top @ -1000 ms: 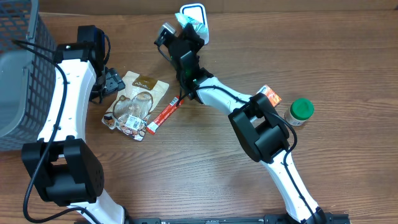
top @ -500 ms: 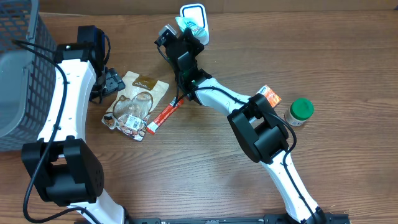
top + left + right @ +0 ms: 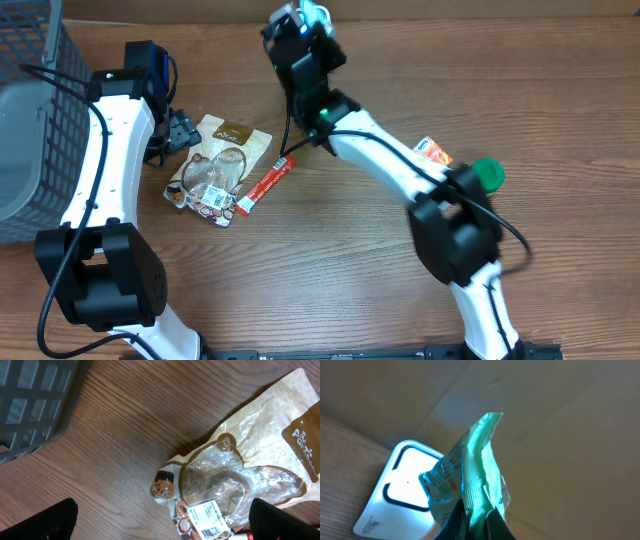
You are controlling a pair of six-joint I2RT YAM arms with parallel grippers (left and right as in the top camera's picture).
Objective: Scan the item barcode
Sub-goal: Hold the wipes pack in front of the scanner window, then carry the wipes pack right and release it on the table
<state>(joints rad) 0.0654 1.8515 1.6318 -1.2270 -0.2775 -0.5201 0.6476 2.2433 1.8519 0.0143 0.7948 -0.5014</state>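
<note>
left gripper (image 3: 162, 512): jaws wide apart over tan clear-window snack pouch (image 3: 235, 475) | right gripper (image 3: 472, 522): pinched on thin green crinkled foil sachet (image 3: 479, 455), at the far edge of the table (image 3: 560, 90), above white lit scanner pad (image 3: 395, 487) | do: carry the sachet away from the scanner and set it down

Crinkled green packet (image 3: 481, 472), upright, close by glowing white scanner (image 3: 402, 482)

One grey basket (image 3: 30, 60) at the far left, one brown pouch (image 3: 220, 160), one red stick packet (image 3: 265, 185), one orange packet (image 3: 432, 150), one green-lidded jar (image 3: 490, 172), one green sachet (image 3: 480, 460), one scanner (image 3: 400, 490).
</note>
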